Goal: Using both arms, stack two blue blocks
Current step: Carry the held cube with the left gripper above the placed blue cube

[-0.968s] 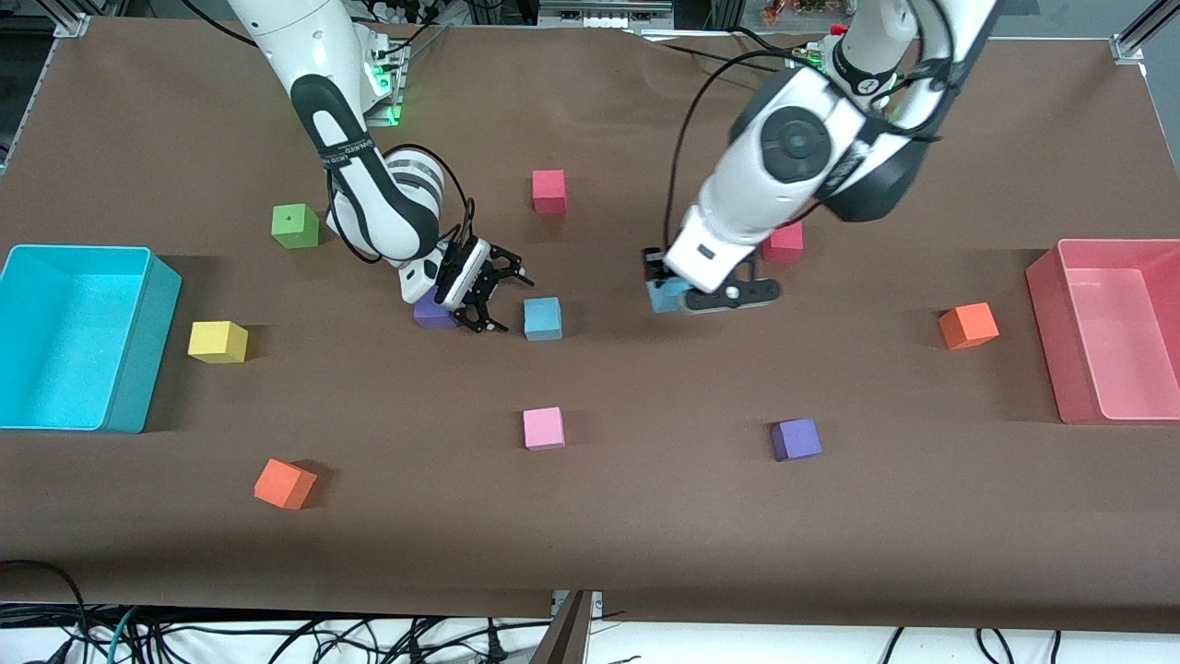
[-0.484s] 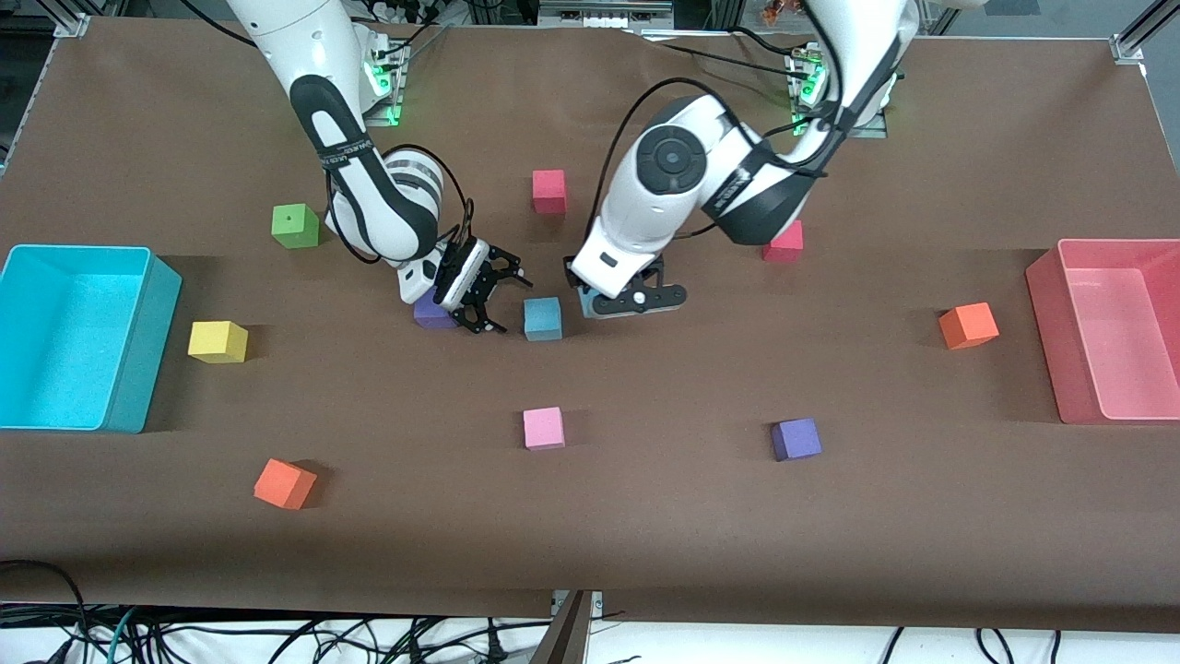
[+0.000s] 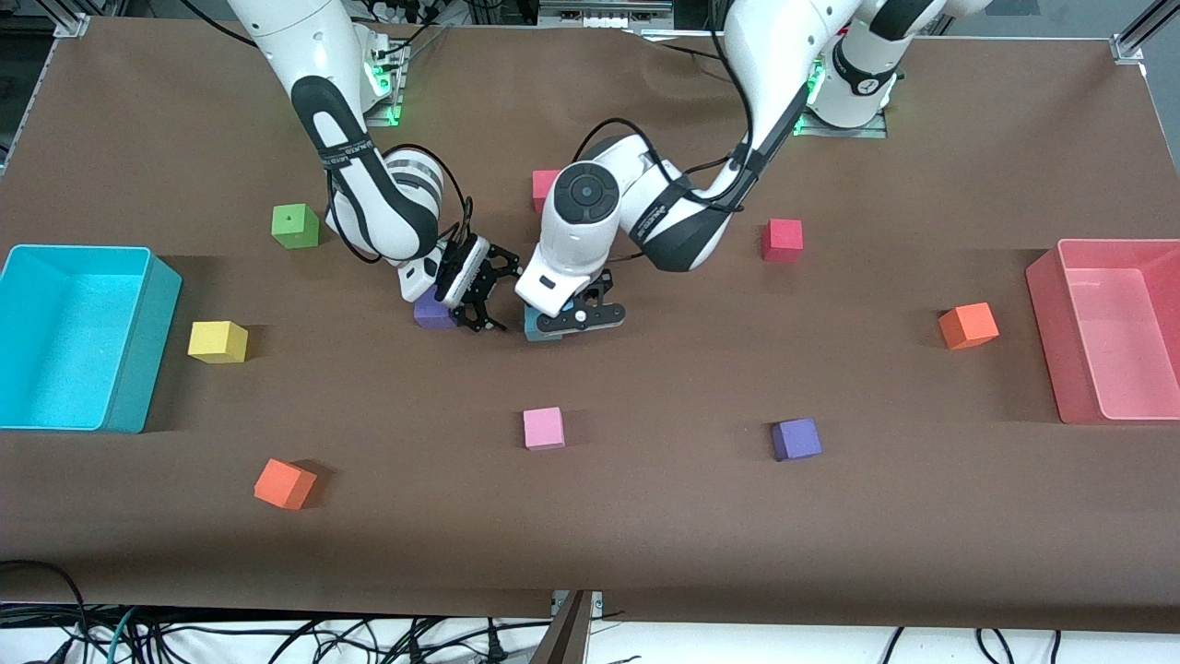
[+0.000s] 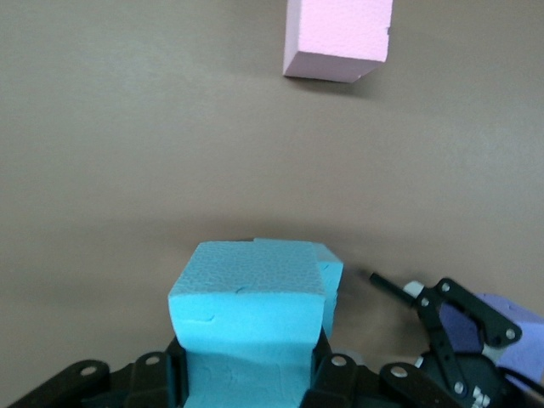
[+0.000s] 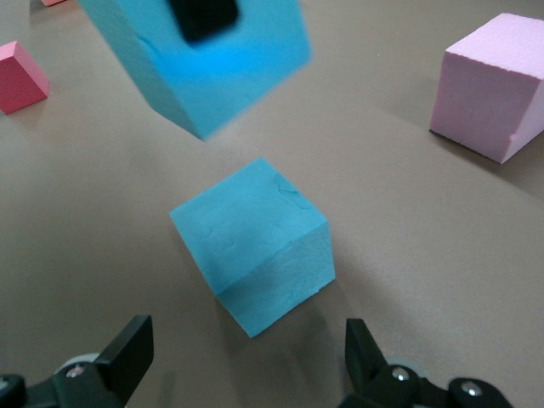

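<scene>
Sky-blue foam marks both task pieces. One blue block (image 4: pixel 246 327) is clamped in the left end effector (image 3: pixel 570 309), held in the air over the second blue block (image 5: pixel 252 245), which sits on the brown table (image 3: pixel 645 516) at the middle of the front frame. From the front only a sliver of blue shows under the left arm's wrist; the resting block is mostly hidden there. Open table lies below the pair down to the pink cube (image 3: pixel 543 428). The right end effector (image 3: pixel 481 297) hangs just beside them, fingers spread apart and holding nothing, with a purple cube (image 3: pixel 430 314) partly covered at its edge.
</scene>
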Controlling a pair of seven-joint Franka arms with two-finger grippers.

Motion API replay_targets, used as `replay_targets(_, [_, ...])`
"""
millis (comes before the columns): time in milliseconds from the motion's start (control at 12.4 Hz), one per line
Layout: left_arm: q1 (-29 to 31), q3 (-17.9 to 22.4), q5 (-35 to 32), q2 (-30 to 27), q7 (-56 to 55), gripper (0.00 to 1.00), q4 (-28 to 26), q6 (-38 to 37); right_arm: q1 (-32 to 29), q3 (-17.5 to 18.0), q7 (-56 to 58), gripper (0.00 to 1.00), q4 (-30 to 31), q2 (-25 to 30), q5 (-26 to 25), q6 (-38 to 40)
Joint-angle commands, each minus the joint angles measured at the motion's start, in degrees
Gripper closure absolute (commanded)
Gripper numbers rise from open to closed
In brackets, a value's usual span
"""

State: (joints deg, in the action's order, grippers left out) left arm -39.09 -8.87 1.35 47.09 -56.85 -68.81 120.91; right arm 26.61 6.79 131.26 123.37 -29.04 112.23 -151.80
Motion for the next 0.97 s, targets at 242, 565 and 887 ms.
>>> replay_targets(242, [-3.71,1.75,-1.26,4.94,-1.34,1.0,5.27,2.49,0.81,0.32,1.63,0.0,0.03,0.03,1.5,-0.52])
replay_targets(565, [-4.42,1.75,-1.17,5.29,-1.16,1.0,4.22,2.31,0.81,0.32,1.63,0.0,-0.06,0.03,1.59,-0.52])
replay_targets(887, [-4.59,1.67,-1.0,5.29,-0.9,0.7,3.43,2.31,0.81,0.32,1.63,0.0,0.03,0.03,1.59,-0.52])
